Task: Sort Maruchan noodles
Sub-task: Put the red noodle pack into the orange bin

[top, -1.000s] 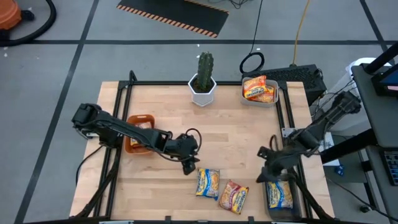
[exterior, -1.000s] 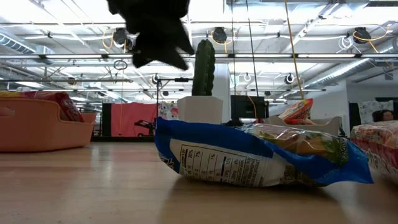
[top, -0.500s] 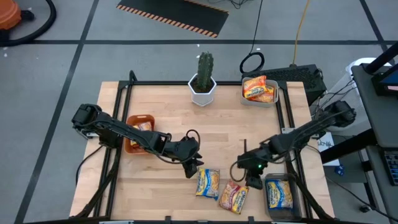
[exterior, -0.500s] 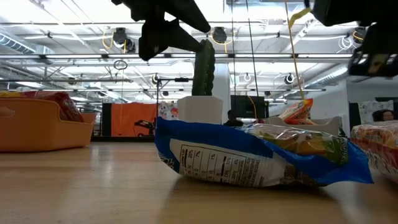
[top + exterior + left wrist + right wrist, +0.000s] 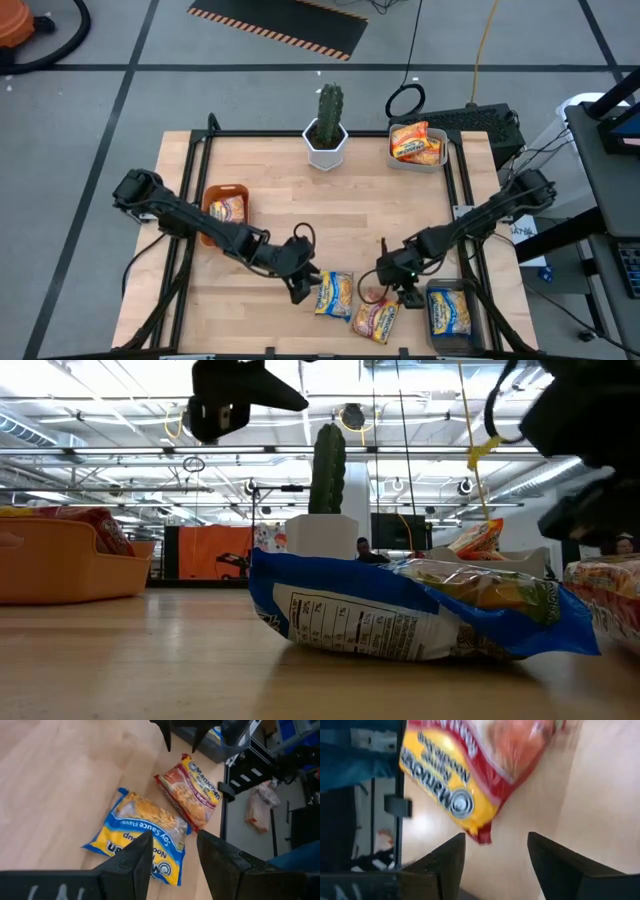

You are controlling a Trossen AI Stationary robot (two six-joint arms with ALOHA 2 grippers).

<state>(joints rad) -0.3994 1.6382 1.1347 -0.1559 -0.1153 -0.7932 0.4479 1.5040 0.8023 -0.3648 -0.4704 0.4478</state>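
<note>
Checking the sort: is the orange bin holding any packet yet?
Yes. The orange bin holds a noodle packet, seen from above inside its walls.

At top centre we see a cactus (image 5: 329, 103) in a white pot (image 5: 326, 148), an orange bin (image 5: 213, 196) at left, a grey bin (image 5: 437, 160) upper right.

A pale wooden table (image 5: 370, 215) carries everything. At twelve o'clock stands a white potted cactus (image 5: 327, 128); toward one, a grey bin (image 5: 416, 158); at nine, an orange bin (image 5: 224, 215); near six, a blue packet (image 5: 334, 295) just beside a red packet (image 5: 377, 316); at five, a clear bin (image 5: 448, 312).
</note>
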